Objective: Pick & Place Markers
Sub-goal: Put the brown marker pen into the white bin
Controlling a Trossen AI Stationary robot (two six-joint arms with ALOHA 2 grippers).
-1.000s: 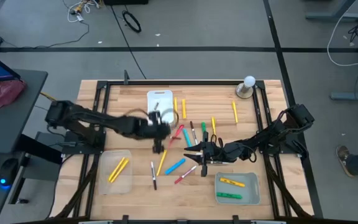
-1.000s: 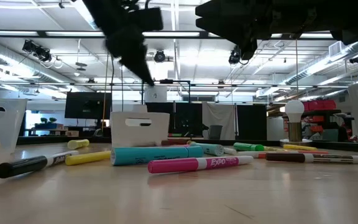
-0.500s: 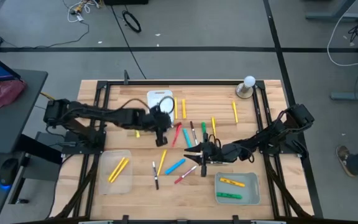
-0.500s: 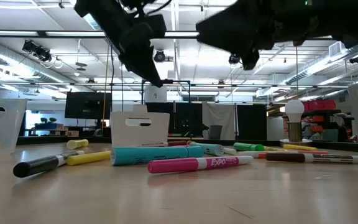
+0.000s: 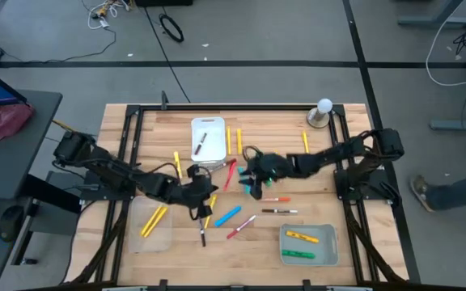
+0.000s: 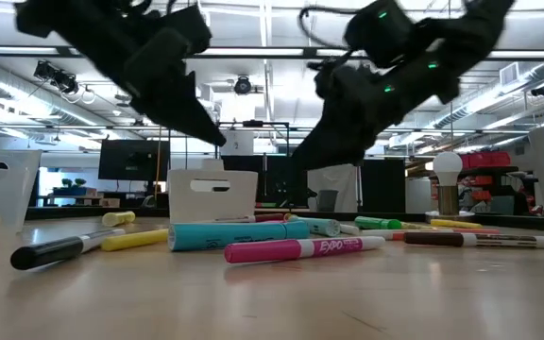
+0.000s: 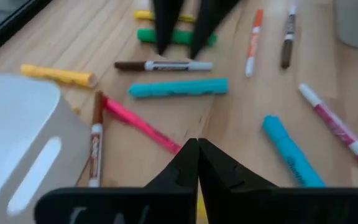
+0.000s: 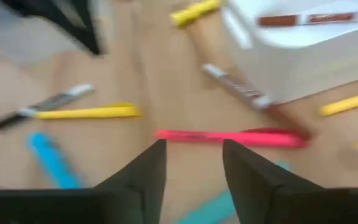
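— While both arms hang over the table (image 5: 136,121), where are the grippers?

— Seen from above, the left gripper (image 7: 197,145) sits at about 9 o'clock from the table's middle, its fingers pressed together with nothing between them. The right gripper (image 8: 193,144) is just off the middle, toward 1 o'clock, with its fingers apart and nothing between them.

— And the markers?

— Most lie loose around the middle. A red marker (image 5: 231,172) lies between the two grippers. A blue marker (image 5: 227,216) and a pink marker (image 5: 241,227) lie at 6 o'clock, and a black marker (image 5: 201,234) at 7 o'clock, below the left gripper.

— Any in the trays?

— Yes. The white tray (image 5: 214,127) at 12 o'clock holds one brown marker (image 5: 201,142). The clear tray (image 5: 138,236) at 8 o'clock has yellow markers (image 5: 154,219). The tray (image 5: 330,250) at 5 o'clock holds a yellow marker (image 5: 302,236) and a green marker (image 5: 297,255).

— Anything beside the white tray?

— Two yellow sticks (image 5: 233,139) just at its 3 o'clock side, and one more yellow one (image 5: 304,145) farther out toward 2 o'clock.
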